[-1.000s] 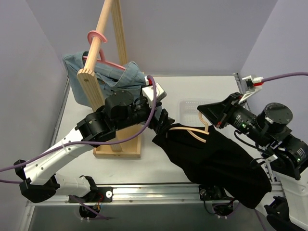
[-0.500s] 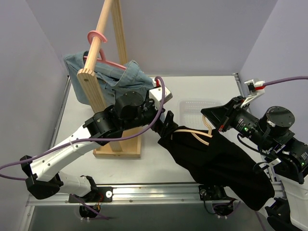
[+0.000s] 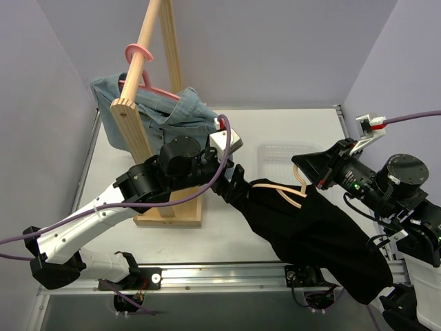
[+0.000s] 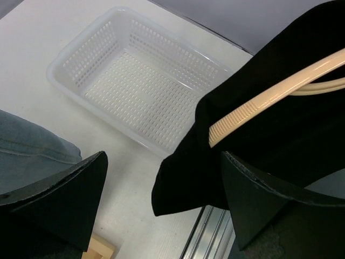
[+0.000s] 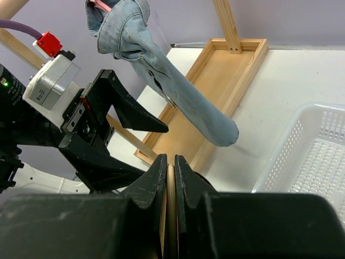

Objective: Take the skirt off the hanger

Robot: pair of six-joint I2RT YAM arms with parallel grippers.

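My right gripper [image 3: 304, 176] pinches the hook of the beige hanger [image 3: 272, 186] above the right half of the table [image 3: 303, 127], and the black skirt [image 3: 310, 227] droops from it toward the near right corner and past the near edge. My left gripper [image 3: 233, 185] sits at the skirt's left end with its fingers spread, just to the left of the white basket [image 3: 275, 155]. Toward the far left corner stands the wooden rack [image 3: 131, 131], where a denim garment [image 3: 172, 110] hangs on a pink hanger [image 3: 138, 54].

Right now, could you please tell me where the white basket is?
In the top view, the white basket sits right of centre, just behind the black skirt and its beige hanger, with the wooden rack to its left.
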